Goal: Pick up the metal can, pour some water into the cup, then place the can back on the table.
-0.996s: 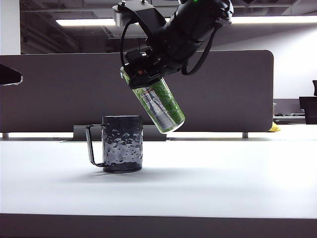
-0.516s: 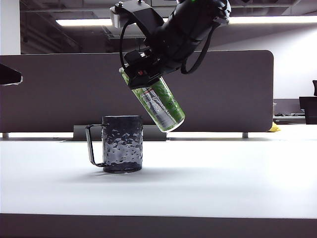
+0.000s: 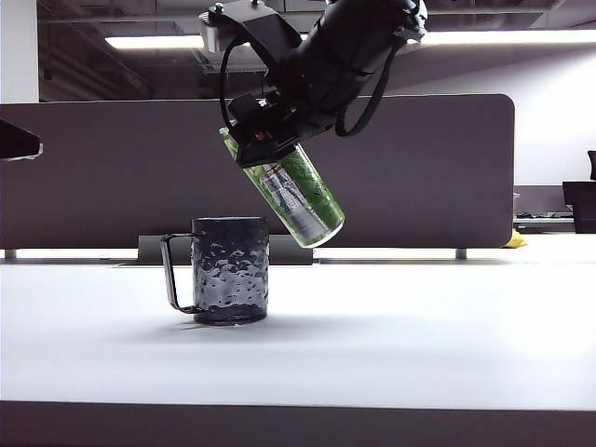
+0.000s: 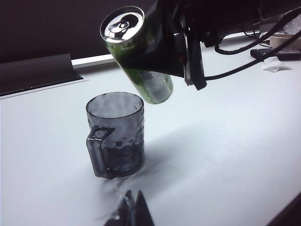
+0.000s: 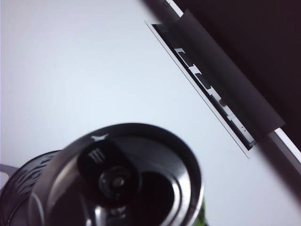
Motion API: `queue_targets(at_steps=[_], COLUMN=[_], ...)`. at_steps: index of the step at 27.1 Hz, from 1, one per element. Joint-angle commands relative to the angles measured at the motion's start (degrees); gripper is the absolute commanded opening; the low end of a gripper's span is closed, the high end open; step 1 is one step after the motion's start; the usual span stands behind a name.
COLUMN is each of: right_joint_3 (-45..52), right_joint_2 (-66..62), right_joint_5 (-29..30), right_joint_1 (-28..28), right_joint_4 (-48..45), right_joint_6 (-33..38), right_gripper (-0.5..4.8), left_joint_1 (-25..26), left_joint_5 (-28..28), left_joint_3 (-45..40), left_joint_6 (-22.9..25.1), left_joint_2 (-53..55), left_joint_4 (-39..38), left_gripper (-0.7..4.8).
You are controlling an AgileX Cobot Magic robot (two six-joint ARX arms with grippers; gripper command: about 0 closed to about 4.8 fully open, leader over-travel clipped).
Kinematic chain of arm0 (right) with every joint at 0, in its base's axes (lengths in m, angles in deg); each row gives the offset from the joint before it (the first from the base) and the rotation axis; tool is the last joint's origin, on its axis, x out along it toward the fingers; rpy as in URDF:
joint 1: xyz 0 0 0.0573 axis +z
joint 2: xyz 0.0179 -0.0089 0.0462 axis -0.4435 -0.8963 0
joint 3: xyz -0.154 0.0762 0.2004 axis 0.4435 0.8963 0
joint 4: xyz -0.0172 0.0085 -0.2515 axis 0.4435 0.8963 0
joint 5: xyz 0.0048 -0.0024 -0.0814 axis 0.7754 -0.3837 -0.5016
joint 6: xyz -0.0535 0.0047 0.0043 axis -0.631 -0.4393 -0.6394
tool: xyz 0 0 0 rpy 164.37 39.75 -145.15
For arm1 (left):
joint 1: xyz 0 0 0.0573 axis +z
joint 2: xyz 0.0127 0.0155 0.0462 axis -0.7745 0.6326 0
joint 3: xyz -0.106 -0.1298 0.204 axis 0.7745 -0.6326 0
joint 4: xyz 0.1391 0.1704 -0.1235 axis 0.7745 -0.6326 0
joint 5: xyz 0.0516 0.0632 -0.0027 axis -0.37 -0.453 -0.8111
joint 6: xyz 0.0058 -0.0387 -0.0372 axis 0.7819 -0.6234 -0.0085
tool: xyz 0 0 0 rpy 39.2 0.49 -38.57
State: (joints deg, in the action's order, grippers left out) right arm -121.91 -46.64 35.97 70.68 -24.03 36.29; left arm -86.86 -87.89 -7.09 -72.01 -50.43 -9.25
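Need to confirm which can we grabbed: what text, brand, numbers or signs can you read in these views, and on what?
Nothing can be read.
metal can, tilted above the cup in the right gripper: white-grey label patch with print, too small and blurred.
Can body: dark logo marks, no readable letters.
Cup, table: no text.

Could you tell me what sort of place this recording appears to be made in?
Probably an open-plan office or lab: a white table backed by a grey divider panel, with ceiling strip lights overhead and another desk beyond it at the right.
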Motion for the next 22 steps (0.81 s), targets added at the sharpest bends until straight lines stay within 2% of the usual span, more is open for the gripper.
queue_targets(at_steps=[1,22], right_joint_3=[-0.6,-1.8], right_joint_2=[0.5,-0.9], right_joint_5=[-0.2,-1.5], right_joint_1=[0.1,1.1], right_joint_4=[-1.7,0.2], right_joint_6=[-0.6,-4.3], right_gripper=[2.33,2.33], left_joint_1=[0.1,0.1], left_joint_5=[0.0,0.0], left_joint_3=[0.1,0.1], left_joint_6=[0.0,0.0], left_joint_2=[0.1,0.1], left_joint_4=[0.8,0.8], left_gripper=[-0.05,-0.05])
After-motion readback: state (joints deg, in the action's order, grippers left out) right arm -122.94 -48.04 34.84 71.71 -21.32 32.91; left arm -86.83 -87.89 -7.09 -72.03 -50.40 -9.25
